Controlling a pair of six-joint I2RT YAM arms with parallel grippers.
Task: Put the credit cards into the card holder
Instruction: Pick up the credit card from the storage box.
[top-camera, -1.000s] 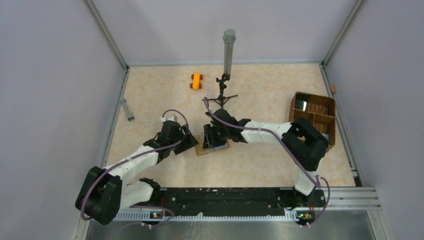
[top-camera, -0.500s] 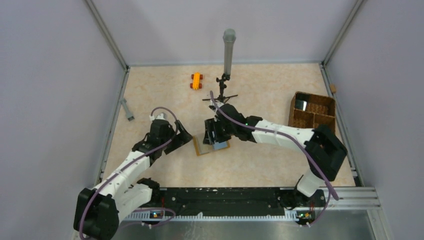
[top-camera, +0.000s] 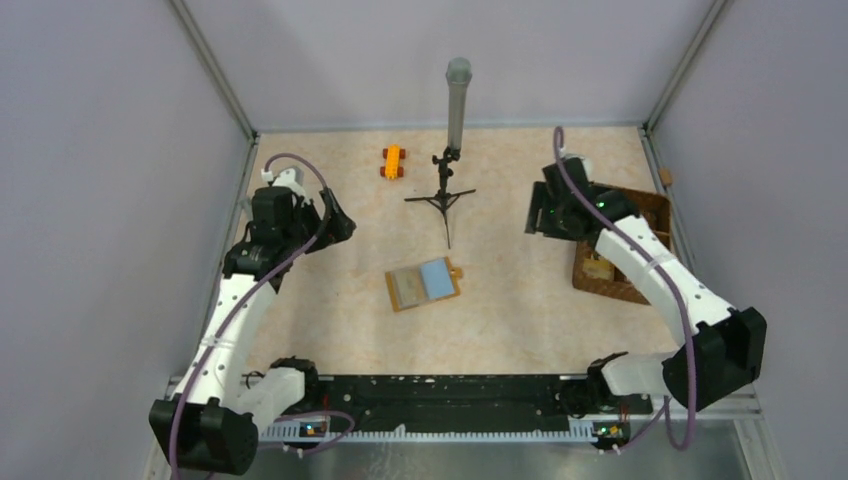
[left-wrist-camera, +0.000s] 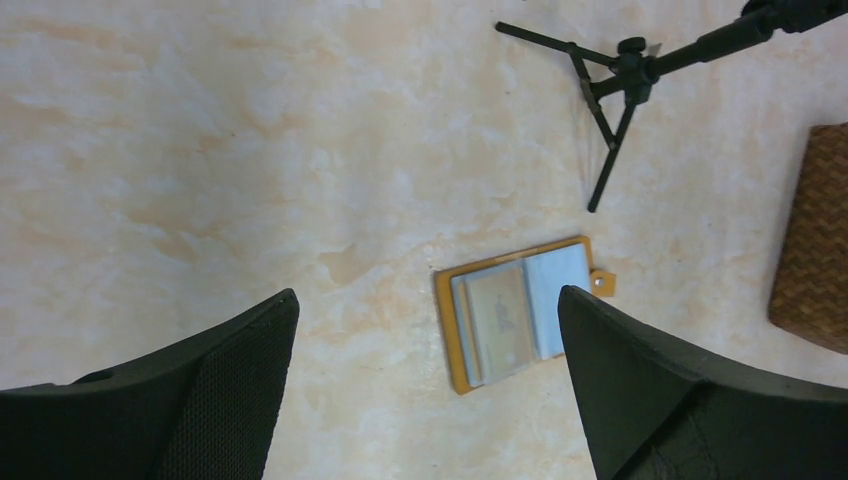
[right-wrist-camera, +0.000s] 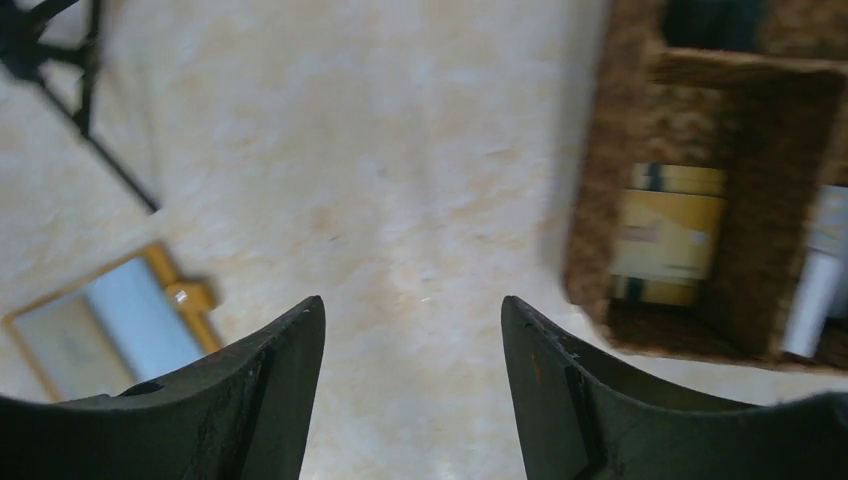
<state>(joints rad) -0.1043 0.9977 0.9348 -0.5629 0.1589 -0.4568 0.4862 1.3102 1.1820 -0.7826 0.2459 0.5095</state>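
The card holder (top-camera: 398, 300) lies open and flat mid-table, a mustard-orange wallet with a small snap tab. Two credit cards rest on it side by side: a pale blue one (top-camera: 437, 278) on the right half and a silvery grey one (top-camera: 407, 287) on the left half. The left wrist view shows the holder (left-wrist-camera: 448, 335), blue card (left-wrist-camera: 560, 295) and grey card (left-wrist-camera: 498, 318) below and ahead. My left gripper (top-camera: 338, 222) (left-wrist-camera: 426, 292) is open and empty, far left of the holder. My right gripper (top-camera: 540, 215) (right-wrist-camera: 411, 298) is open and empty, beside the basket.
A brown wicker basket (top-camera: 655, 205) (right-wrist-camera: 590, 200) stands at the right, holding a yellow item (right-wrist-camera: 668, 235). A black tripod stand (top-camera: 447, 190) (left-wrist-camera: 620, 80) with a grey tube rises behind the holder. An orange toy car (top-camera: 393, 161) sits at the back.
Both arms have drawn away from the holder, the left to the back left, the right towards the basket. Both jaws have opened. The blue card now lies on the holder.
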